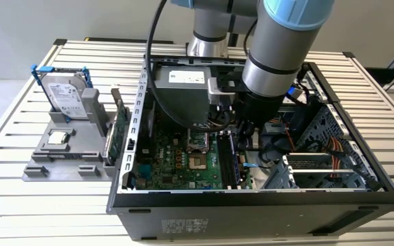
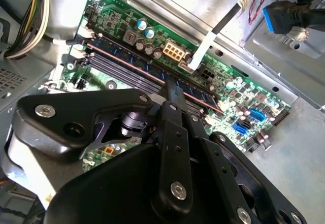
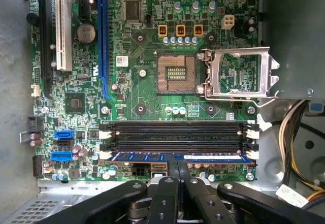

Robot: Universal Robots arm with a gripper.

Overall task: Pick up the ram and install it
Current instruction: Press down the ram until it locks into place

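the ram (image 3: 180, 157) is sitting in the memory slot nearest the tool (image 3: 177, 164), directly under the fingertips, its long axis running along the slot rows and across the closed-together fingers, which are pinching or pressing its top edge. the empty slots (image 3: 172, 135) are lying just beyond, then the open cpu socket (image 3: 176, 74); cables (image 2: 23, 21) are hanging off to one side.

Green board, blue stick, black gripper

The board (image 3: 147, 92) is green with black slots (image 3: 175, 135). The ram (image 3: 180, 157) is blue. The gripper (image 3: 177, 169) is black. The case (image 1: 252, 215) is black, and the table (image 1: 19, 205) is silver with stripes.
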